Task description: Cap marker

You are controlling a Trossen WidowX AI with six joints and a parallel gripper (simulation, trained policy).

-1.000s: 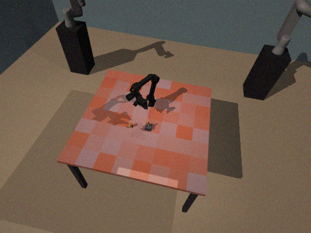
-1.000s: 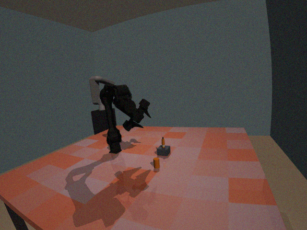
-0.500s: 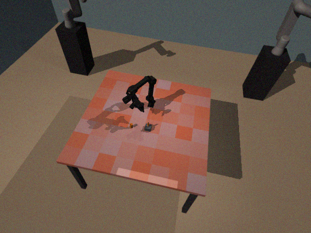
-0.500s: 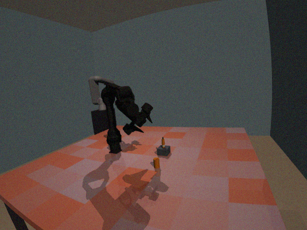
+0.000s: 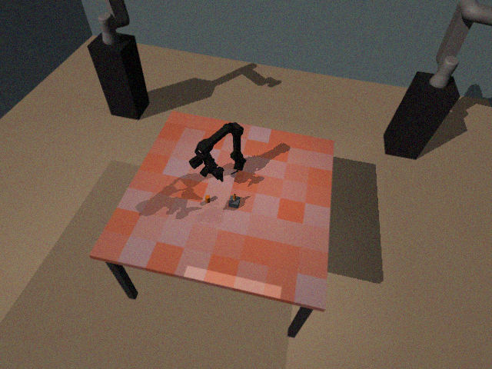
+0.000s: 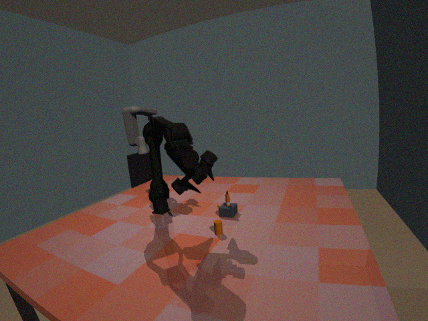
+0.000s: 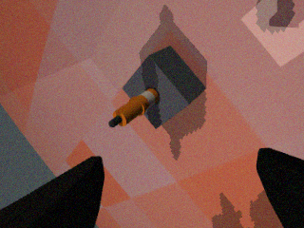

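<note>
The orange marker stands upright in the dark grey holder block, its dark tip bare and pointing up. The orange cap stands upright and loose on the table, left of the block in the top view and in front of it in the exterior view. It is not in the wrist view. My gripper is open and empty, its fingers wide apart. It hangs tilted above the table, higher than the marker and on the arm-base side of the block and cap.
The patchwork table has orange and pink squares, with shadows of the arm across it. Two dark pedestals bearing grey arms stand on the floor beyond the table.
</note>
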